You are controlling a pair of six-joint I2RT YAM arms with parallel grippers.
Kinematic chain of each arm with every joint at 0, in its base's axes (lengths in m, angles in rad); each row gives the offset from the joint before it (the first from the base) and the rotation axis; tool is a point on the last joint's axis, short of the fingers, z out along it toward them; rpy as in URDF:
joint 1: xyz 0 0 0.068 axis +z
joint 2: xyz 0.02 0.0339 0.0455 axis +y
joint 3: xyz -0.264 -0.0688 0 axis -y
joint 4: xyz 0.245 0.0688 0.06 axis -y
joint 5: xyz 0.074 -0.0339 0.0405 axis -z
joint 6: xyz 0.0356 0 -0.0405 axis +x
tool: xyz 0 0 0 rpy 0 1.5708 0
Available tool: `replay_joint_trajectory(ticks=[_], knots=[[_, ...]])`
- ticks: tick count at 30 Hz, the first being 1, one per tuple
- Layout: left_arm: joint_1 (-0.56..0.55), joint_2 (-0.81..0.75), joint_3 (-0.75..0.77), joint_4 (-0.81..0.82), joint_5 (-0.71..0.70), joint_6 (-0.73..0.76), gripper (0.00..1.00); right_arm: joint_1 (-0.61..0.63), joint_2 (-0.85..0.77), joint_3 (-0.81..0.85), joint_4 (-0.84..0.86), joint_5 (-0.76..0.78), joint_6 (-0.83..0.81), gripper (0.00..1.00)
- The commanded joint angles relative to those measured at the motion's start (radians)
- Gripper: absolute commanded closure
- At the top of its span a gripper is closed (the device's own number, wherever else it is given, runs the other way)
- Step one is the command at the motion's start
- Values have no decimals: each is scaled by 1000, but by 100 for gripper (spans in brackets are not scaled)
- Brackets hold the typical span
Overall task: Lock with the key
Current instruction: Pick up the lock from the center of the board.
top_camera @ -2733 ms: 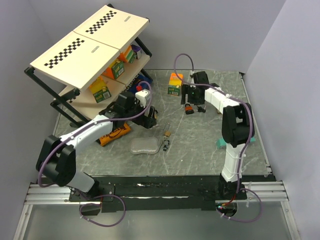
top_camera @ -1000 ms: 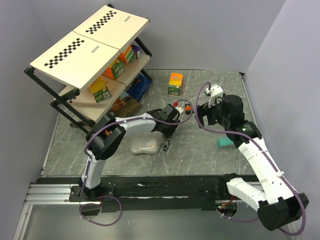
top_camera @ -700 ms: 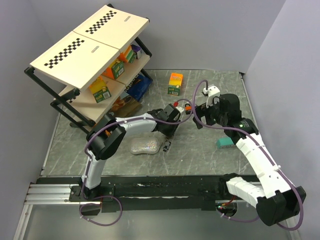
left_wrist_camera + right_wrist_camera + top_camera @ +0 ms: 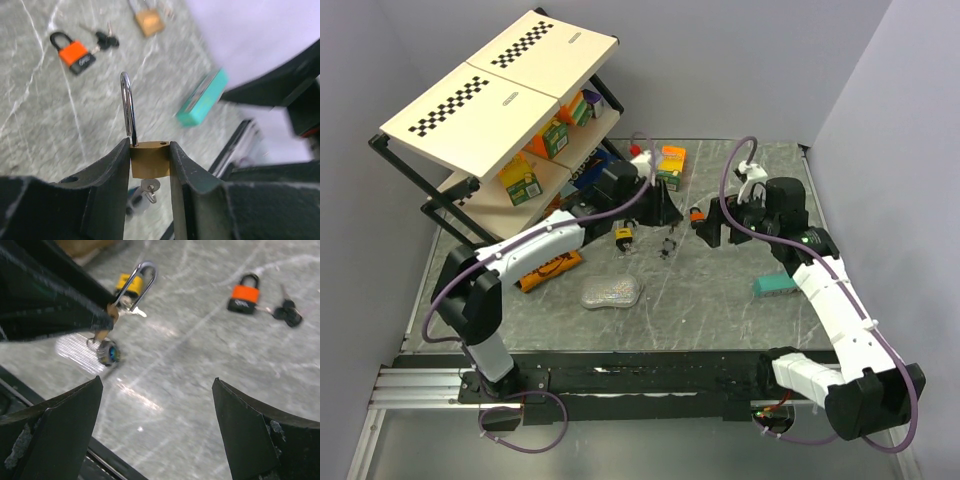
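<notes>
Shelf rack [image 4: 485,200] at the back left holds small green-and-yellow cartons [image 4: 523,178] on its boards, under a tilted checkered panel [image 4: 500,90]. Clear case [image 4: 610,292] lies flat on the marbled table [image 4: 720,310], closed; its contents are a speckled blur and cannot be identified. Orange-and-green carton [image 4: 670,165] stands alone toward the back, and a teal box [image 4: 775,287] lies near the right arm. An orange packet [image 4: 548,268] lies partly under the left forearm. Orange padlock [image 4: 75,50] rests on the table with black-headed keys [image 4: 102,40] just beside it. A second brass padlock [image 4: 149,20] lies farther off. Left gripper [image 4: 150,155] is clamped on the brass padlock [image 4: 150,161], one finger on each flank of the body, holding it above mid-table between the two arms. Those fingers hide both sides of the lock. Right gripper [image 4: 156,385] hovers near, fingers spread wide with nothing between them, facing the held lock. Lock body is plain brass and rectangular. Its steel shackle [image 4: 127,107] stands raised, edge-on in the left wrist view, with one leg seated at the left of the top face and a small bare hole at the right. A key [image 4: 149,187] sits in the underside, and a key ring [image 4: 107,352] dangles below it.
</notes>
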Motion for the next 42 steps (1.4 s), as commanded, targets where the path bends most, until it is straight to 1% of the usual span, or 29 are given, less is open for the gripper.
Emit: replay_joint_trajectory(ticks=[1,2,3,6,10,15,21,26,29,33,36,38,42], knots=[[44,-65,46,127,63,-190,99,-4,-4,26,165,-95,100,4],[58,-69,44,141,60,-231,99,-6,-7,15,202,-89,146,7],[61,-85,44,148,52,-244,99,-6,-9,1,274,-86,172,9],[66,-112,38,157,17,-285,99,3,-9,-33,388,-91,249,14],[66,-140,20,154,-20,-331,99,46,39,-11,431,-84,298,16],[67,-160,8,155,-68,-374,99,111,79,23,448,-40,312,16],[67,-166,12,134,-118,-406,99,164,109,61,459,49,309,20],[66,-168,15,114,-149,-405,99,186,117,76,456,28,281,22],[67,-171,11,111,-166,-400,99,187,108,70,433,12,263,21],[66,-168,11,131,-155,-422,99,195,94,47,480,49,272,21],[66,-163,23,125,-155,-442,99,207,118,70,488,122,260,27],[66,-165,24,126,-155,-451,99,209,138,91,492,150,263,28],[64,-163,32,132,-148,-468,99,219,161,112,509,150,264,30]])
